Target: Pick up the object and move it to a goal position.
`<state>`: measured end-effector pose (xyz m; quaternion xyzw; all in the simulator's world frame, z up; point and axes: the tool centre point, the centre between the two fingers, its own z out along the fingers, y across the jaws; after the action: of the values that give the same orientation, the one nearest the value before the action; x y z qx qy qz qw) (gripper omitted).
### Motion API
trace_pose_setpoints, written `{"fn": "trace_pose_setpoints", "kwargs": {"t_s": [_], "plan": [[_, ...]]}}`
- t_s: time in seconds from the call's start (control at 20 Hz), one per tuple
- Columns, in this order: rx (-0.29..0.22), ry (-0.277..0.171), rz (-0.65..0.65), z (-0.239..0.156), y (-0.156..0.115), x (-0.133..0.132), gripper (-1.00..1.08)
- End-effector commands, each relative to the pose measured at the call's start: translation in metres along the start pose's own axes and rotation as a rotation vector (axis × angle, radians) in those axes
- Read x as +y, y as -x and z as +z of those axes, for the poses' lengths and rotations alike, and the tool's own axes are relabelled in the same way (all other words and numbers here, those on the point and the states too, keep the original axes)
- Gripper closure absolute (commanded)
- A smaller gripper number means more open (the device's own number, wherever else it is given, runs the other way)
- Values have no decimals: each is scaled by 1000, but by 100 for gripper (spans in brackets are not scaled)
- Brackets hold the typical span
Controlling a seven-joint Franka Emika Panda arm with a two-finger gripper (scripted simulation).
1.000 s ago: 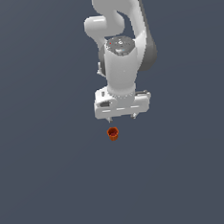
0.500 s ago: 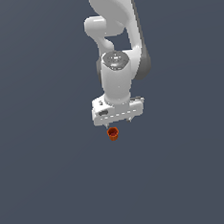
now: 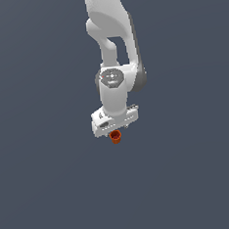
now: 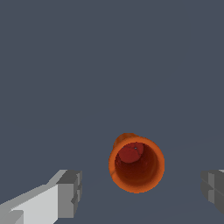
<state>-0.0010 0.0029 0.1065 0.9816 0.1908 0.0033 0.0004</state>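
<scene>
My gripper hangs just above the orange pot, jaws spread wide on either side of its rim, not touching.

Matt, smooth simulated surfaces are shown.
A smooth orange-red pot; glossy white plastic-looking gripper; flat grey ground.

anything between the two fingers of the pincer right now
Yes: in the wrist view the orange pot sits in the gap between the two fingers, touching neither. Around it only bare grey floor shows. The pincer is open.
</scene>
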Motion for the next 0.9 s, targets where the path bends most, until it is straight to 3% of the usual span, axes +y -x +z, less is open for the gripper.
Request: {"fn": "trace_pose_setpoints", "kwargs": {"t_s": [0.0,0.85], "plan": [[-2,-1,-33,8,3,2,-92],[-6,-2,-70,42,7,4,-92]]}}
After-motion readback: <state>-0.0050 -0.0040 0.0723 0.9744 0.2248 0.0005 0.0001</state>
